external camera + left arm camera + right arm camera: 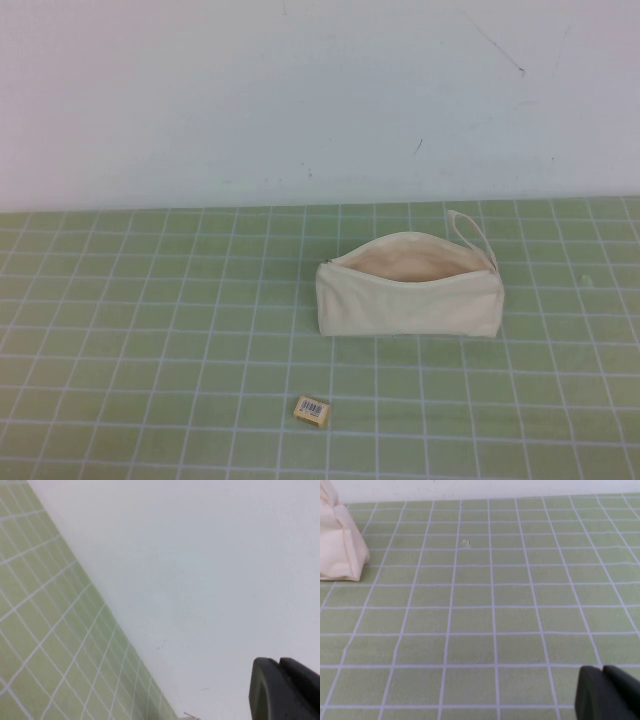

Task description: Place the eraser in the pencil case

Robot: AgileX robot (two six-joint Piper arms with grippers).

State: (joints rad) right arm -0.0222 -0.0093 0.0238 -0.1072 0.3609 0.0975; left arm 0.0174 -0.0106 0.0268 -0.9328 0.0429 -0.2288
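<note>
Cream fabric zip pencil case [408,290] sits on the green grid mat [150,330], zipper open, beige lining showing, thin loop strap [473,232] at its right end. Tiny tan-yellow eraser [312,410] with barcode label lies on the mat in front of the case, apart from it. Left gripper [285,690] faces the white wall [210,570]; right gripper [607,692] hangs over the mat right of the case.
</note>
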